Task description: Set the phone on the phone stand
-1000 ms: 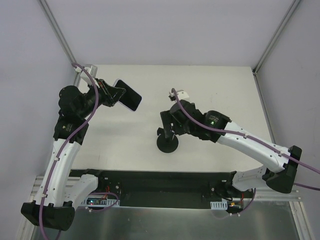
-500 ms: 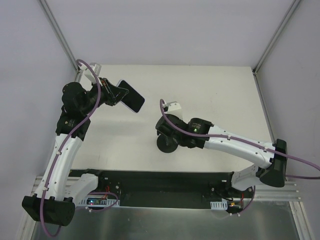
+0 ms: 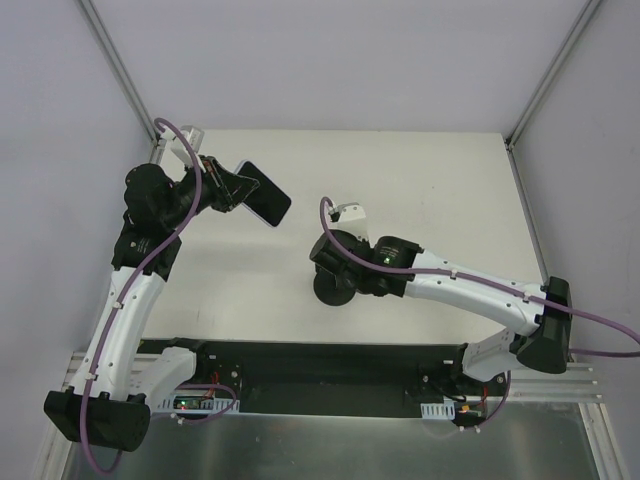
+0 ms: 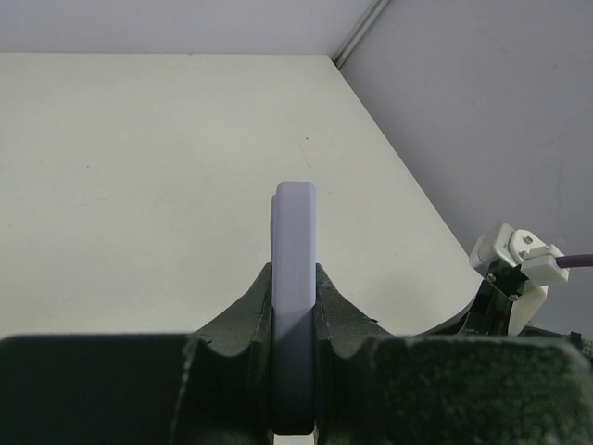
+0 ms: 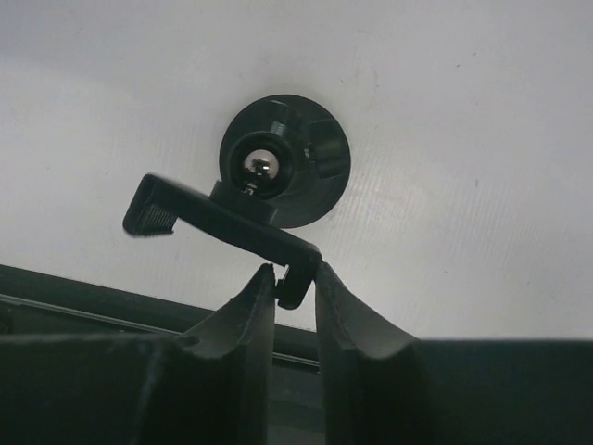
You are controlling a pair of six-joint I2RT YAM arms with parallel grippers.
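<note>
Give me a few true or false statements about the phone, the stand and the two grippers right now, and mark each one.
1. The phone is clamped edge-on in the left gripper. True.
2. The phone rests on the phone stand. False: it is held in the air, well apart from the stand.
3. The right gripper pinches one end of the stand's clamp bar. True.
4. The phone stand lies tipped on its side. False: its round base sits on the table, with the clamp bar above it.
</note>
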